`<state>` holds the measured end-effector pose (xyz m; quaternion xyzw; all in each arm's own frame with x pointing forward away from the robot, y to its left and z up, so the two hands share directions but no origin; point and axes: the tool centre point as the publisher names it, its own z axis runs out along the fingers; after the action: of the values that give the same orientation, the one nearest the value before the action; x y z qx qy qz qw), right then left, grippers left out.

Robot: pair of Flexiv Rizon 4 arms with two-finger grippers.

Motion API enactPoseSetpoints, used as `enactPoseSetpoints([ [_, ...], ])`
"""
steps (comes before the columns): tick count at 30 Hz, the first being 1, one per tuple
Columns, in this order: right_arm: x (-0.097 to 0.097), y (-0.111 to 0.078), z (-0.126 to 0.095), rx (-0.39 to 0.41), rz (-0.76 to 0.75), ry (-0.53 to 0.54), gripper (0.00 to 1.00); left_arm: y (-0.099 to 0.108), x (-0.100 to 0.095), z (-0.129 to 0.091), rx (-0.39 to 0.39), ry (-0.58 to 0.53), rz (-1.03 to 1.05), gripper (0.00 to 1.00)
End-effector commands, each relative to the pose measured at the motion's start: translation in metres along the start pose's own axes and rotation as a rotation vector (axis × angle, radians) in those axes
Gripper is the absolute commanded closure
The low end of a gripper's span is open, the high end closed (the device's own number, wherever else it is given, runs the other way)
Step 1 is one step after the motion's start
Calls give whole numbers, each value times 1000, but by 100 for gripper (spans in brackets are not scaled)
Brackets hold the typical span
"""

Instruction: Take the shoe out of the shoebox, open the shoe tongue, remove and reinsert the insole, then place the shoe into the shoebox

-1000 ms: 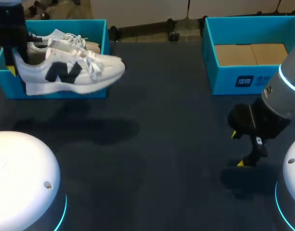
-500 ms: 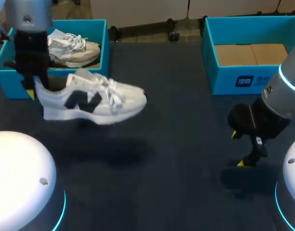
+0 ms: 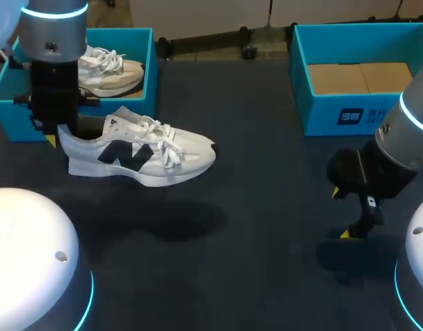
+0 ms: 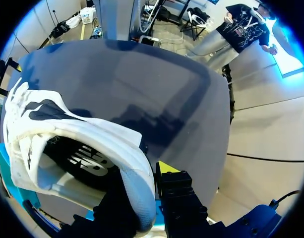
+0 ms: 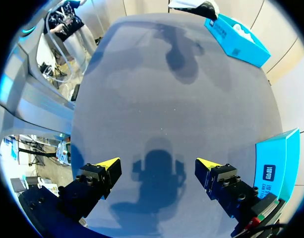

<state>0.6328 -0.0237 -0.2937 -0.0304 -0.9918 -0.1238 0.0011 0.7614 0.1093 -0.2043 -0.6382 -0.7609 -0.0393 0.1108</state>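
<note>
Gripping the shoe at its heel, the left jaws hold it above the worktop, just before the shoebox at the far left corner. Its long axis runs toward the right edge, toe leading. The right jaws stand open, empty, well apart.

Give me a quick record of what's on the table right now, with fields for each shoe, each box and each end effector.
held shoe: white sneaker, toe toward my right, apparently lifted clear of the table
left end effector: shut on the held shoe's heel, one finger inside, one outside
right end effector: open, empty, above bare table
left box: blue, just behind the held shoe
second shoe: pale sneaker lying inside the left box
right box: blue, brown cardboard floor, no shoe in it
</note>
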Motion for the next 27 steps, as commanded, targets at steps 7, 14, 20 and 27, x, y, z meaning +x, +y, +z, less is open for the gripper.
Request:
enactPoseSetpoints([
  [7, 1, -1, 1, 0, 0, -2, 0, -37, -39, 12, -35, -27, 28, 100],
  [14, 1, -1, 1, 0, 0, -2, 0, -59, -87, 26, -2, -48, 60, 100],
  [20, 1, -1, 1, 0, 0, -2, 0, -72, -127, 52, -35, 2, 25, 100],
  [27, 1, -1, 1, 0, 0, -2, 0, -71, -150, 79, -42, 21, -36, 100],
])
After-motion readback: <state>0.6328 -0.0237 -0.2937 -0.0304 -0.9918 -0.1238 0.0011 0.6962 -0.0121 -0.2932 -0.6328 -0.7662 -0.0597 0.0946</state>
